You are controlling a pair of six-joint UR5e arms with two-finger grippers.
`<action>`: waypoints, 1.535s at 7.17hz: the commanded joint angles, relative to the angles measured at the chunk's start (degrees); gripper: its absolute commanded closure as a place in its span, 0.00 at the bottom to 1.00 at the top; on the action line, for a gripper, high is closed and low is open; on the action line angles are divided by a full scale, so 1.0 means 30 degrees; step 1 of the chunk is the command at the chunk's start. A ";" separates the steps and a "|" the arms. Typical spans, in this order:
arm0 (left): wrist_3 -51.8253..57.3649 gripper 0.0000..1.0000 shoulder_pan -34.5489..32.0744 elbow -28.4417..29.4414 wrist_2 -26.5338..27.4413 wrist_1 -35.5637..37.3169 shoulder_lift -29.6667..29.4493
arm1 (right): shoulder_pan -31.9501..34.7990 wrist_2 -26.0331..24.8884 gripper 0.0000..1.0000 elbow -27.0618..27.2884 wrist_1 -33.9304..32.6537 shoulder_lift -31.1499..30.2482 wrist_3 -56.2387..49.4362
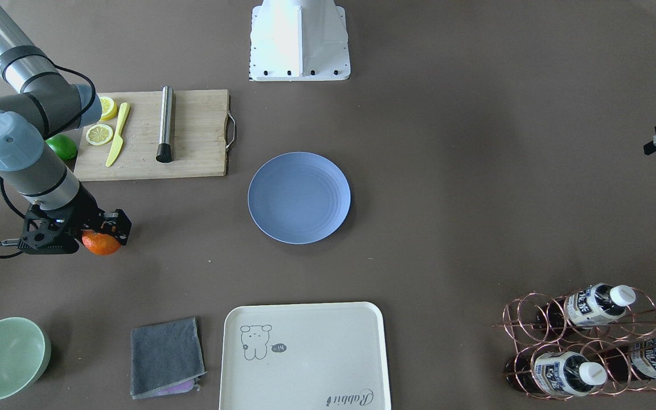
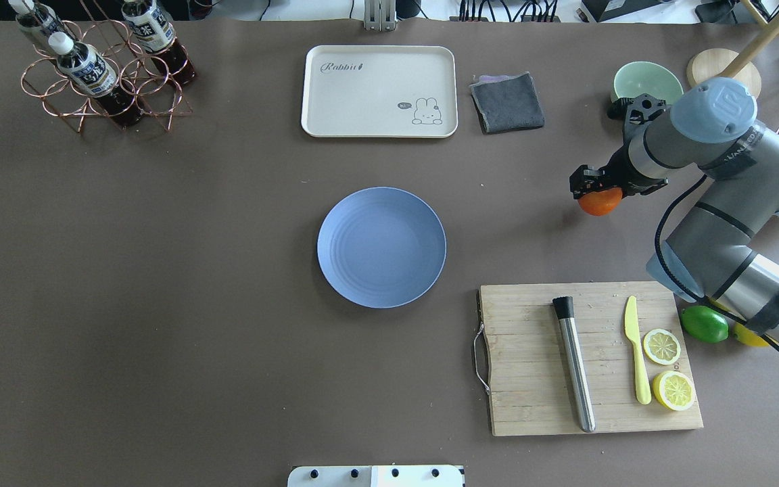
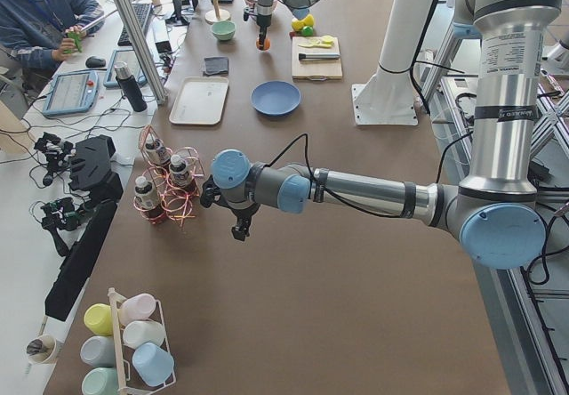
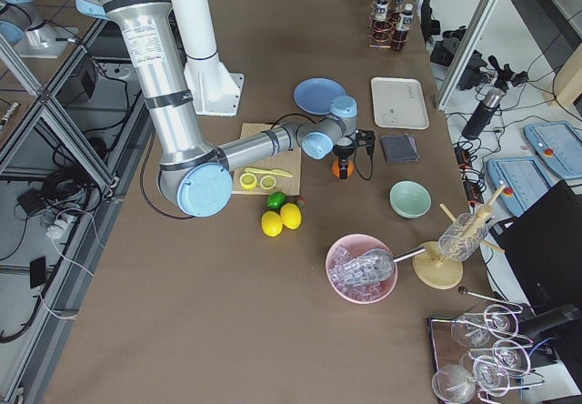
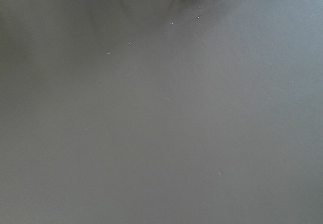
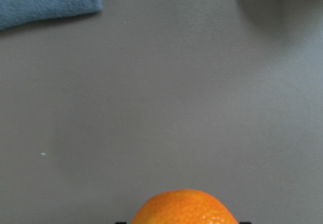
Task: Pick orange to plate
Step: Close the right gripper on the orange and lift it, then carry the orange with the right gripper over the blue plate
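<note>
The orange (image 2: 599, 202) is bright and round, off to the right of the periwinkle-blue plate (image 2: 381, 247), which has nothing on it. My right gripper (image 2: 596, 191) is shut on the orange from above; its black fingers flank the fruit (image 1: 100, 243). In the right wrist view the orange (image 6: 184, 209) fills the bottom edge over bare table. The plate (image 1: 299, 197) lies at the table's middle, about two plate-widths from the fruit. My left gripper (image 3: 238, 228) hangs near the bottle rack, far from both; it is open.
A wooden cutting board (image 2: 592, 358) with a steel muddler, yellow knife and lemon halves lies near the right arm. A lime (image 2: 704, 323) sits beside it. A green bowl (image 2: 646, 80), grey cloth (image 2: 506, 101), cream tray (image 2: 379, 91) and bottle rack (image 2: 102, 74) line the far edge.
</note>
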 commanded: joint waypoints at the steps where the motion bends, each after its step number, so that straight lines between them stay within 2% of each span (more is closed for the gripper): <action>1: -0.0028 0.02 0.0000 0.0053 0.0000 0.0000 0.0042 | -0.1170 -0.0752 1.00 0.0848 -0.3456 0.2910 0.2840; 2: 0.0001 0.02 0.0000 0.0024 0.0000 0.0000 0.0245 | -0.2454 -0.2064 1.00 0.0616 -0.5742 0.5106 0.4505; 3: 0.0001 0.02 0.0000 -0.0005 0.0000 0.0000 0.0276 | -0.3511 -0.2716 1.00 0.0440 -0.6809 0.6665 0.6407; 4: -0.0028 0.02 0.0000 -0.0034 0.0000 0.0000 0.0305 | -0.4711 -0.3882 1.00 -0.0577 -0.6819 0.8102 0.8108; 6: -0.0028 0.02 0.0000 -0.0064 0.0000 0.0000 0.0306 | -0.6647 -0.5616 1.00 -0.4613 -0.6732 1.1676 1.0693; 7: -0.0028 0.02 0.0000 -0.0064 0.0000 0.0029 0.0306 | -0.7353 -0.6377 1.00 -0.4833 -0.6674 1.1777 1.1284; 11: -0.0028 0.02 0.0000 -0.0093 0.0000 0.0000 0.0247 | -0.7566 -0.6355 1.00 -0.4806 -0.6673 1.1427 1.0823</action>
